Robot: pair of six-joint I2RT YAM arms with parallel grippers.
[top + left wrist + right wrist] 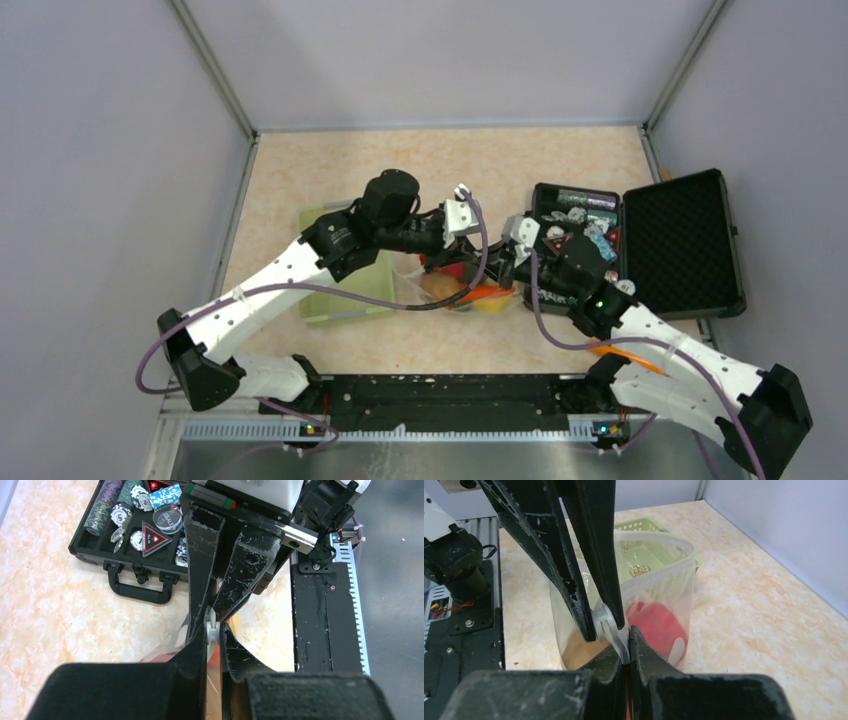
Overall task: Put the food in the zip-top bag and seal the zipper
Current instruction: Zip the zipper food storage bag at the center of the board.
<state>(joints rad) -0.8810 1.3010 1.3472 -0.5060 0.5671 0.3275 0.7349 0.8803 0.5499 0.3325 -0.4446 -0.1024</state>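
Beige table (420, 160): your L gripper (215, 647) & R gripper (626, 652) both pinch bag (676, 600) zipper (659, 576); food (656, 625) inside.

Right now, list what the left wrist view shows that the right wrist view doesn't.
Only the left wrist view: the open black case of poker chips and the arms' mounting rail. Only the right wrist view: the zip-top bag's open mouth and the pale green basket behind. Both: the two arms' jaws meeting, closed on the zipper at its white slider.
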